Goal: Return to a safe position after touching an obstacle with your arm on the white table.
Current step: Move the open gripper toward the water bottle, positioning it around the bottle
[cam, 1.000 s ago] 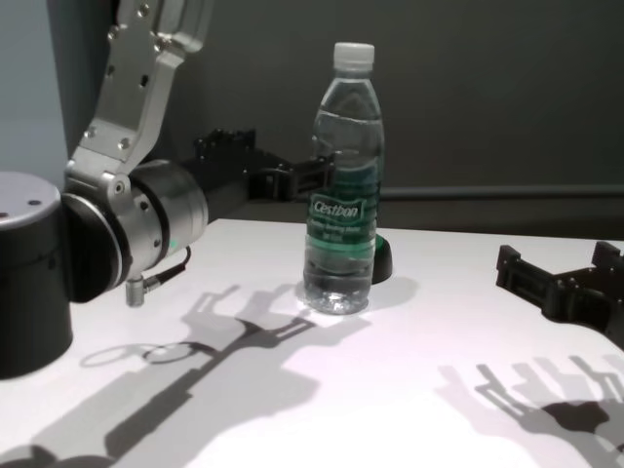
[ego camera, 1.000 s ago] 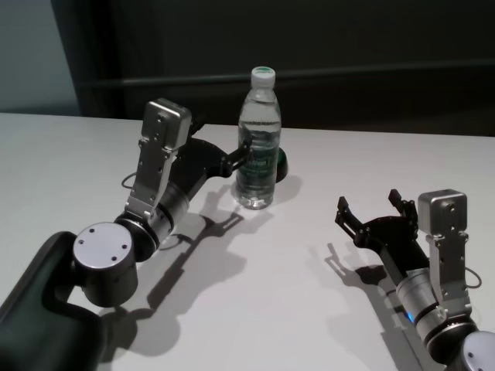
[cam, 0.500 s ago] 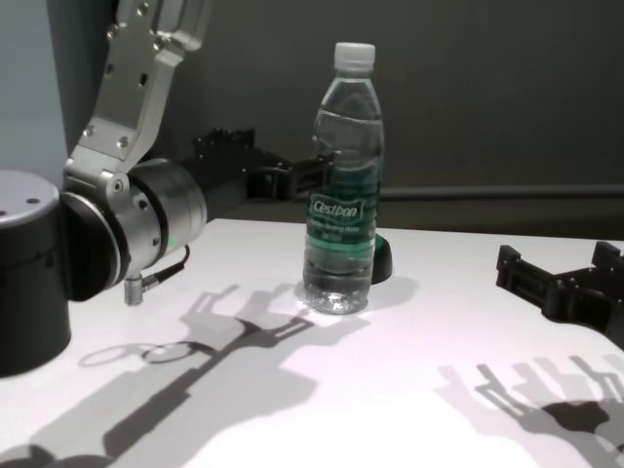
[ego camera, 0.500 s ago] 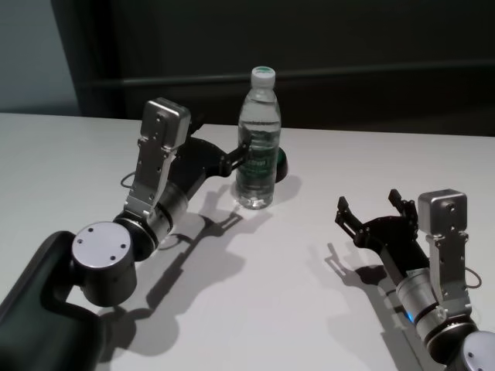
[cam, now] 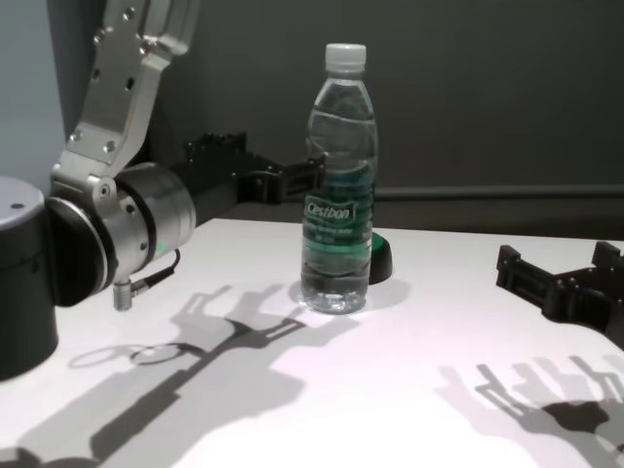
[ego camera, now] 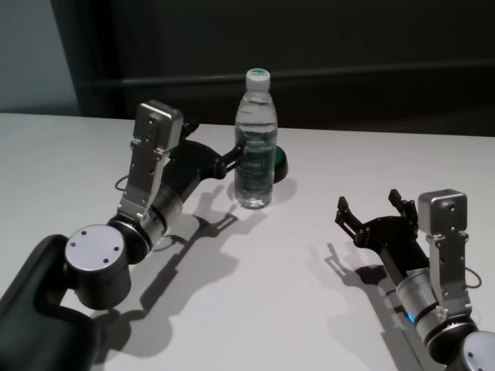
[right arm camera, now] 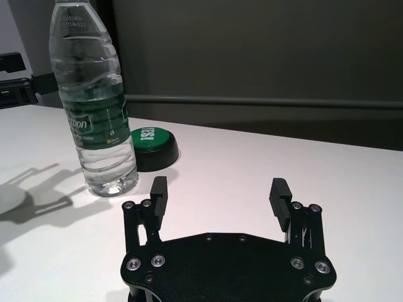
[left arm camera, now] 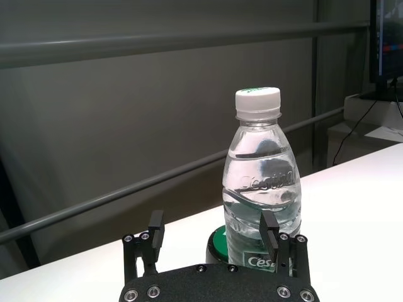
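The obstacle, a tall clear water bottle with a white cap and a green "Cestbon" label, stands upright on the white table. My left gripper is open and reaches in from the left at label height. In the left wrist view one fingertip overlaps the bottle, so it seems to touch the side. Part of the bottle shows in the gap between the fingers. My right gripper is open and empty, low over the table at the front right, well apart from the bottle. It also shows in the right wrist view.
A small dark dome with a green top sits just behind and to the right of the bottle, nearly touching it. A dark wall with a rail runs behind the table's far edge. Bare tabletop lies between the two arms.
My left arm has shifted a little to the left, and the bottle has slid slightly left with it, still upright. The right arm has not moved.
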